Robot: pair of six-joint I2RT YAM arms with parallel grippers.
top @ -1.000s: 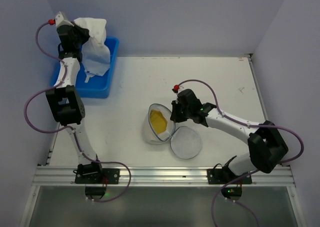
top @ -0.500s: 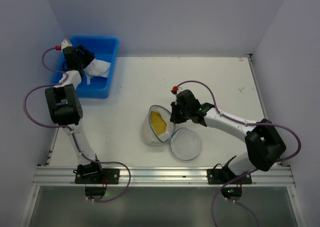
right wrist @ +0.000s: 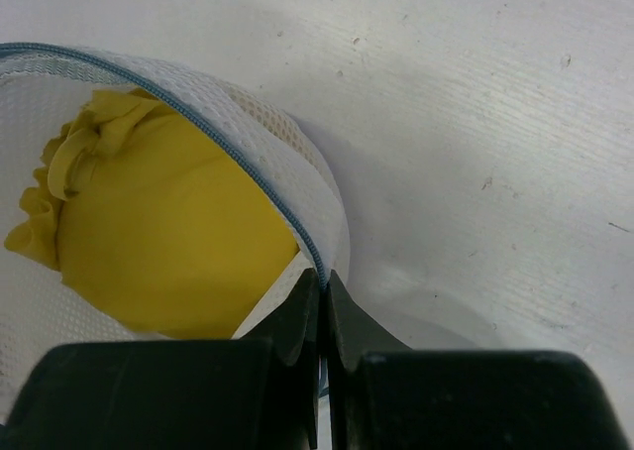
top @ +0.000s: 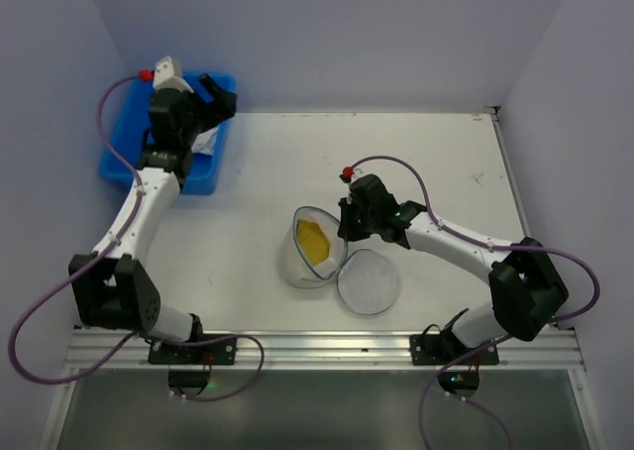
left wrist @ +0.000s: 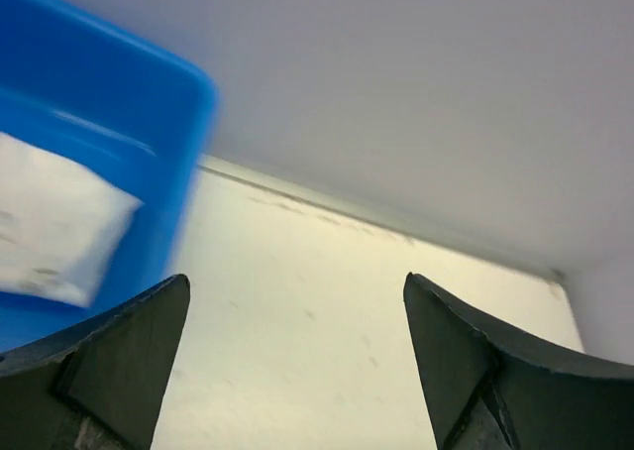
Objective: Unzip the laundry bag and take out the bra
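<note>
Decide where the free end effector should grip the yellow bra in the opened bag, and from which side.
Pinch the bra's bunched, ruffled edge, coming from above through the bag's open mouth. That fold stands proud and seems uncovered, while the right end effector holds the rim, so the opposite side is likely clearer.

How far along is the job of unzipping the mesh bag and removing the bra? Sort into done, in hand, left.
Done: the bag is unzipped, its round flap lying open on the table. In hand: the right tool is shut on the bag's zip rim; the left tool is open and empty near the blue tub. Left: the yellow bra sits inside the bag.
</note>
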